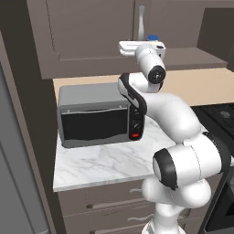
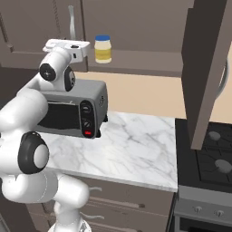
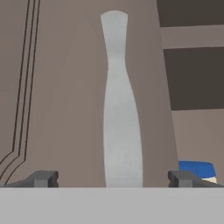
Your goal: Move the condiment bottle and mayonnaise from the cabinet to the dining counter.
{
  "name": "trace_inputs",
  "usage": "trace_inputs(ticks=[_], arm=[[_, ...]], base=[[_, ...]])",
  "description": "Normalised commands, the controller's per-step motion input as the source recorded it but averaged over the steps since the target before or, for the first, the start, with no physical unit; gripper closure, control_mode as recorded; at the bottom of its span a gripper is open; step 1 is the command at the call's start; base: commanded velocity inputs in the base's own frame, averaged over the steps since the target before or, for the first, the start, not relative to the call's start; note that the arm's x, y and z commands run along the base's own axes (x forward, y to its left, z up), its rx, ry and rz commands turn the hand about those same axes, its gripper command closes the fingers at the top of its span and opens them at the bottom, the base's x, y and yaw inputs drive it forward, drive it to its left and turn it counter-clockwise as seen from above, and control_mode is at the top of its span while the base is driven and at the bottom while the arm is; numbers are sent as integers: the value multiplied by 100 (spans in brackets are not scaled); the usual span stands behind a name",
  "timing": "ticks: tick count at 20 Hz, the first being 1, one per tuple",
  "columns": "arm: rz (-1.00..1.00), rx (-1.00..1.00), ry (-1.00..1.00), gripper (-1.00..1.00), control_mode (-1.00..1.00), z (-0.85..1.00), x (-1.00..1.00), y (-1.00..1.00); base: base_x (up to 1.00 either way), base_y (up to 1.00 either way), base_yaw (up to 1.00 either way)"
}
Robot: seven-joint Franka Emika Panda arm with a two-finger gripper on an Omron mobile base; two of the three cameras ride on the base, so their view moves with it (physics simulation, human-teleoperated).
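arm point(image 1: 183, 137): folded, reaching up and forward | wrist: level | claw point(image 3: 113, 179): fingers spread wide, empty

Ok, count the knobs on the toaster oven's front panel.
2, stacked in one column on the toaster oven right of its glass door: two dark knobs above a red light at the bottom.

blue-lidded mayonnaise point(image 2: 103, 49) upright on open cabinet point(image 2: 136, 61) shelf, right door open
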Motion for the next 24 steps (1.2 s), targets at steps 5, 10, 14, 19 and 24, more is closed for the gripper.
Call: trace_inputs(ticks=[5,10,14,19,24], arm=[[5,0,0,100,-100,0,20,67],[16,-4,0,100,-100,0,-8,89],[18,-6,0,100,-100,0,-43,87],[16,-8,-1,100,-100,0,-78,70],[9,-6,-4,100,-100,2,-100,37]], base=[[0,0,0],[0,0,0],[0,0,0],[0,0,0],[0,0,0]])
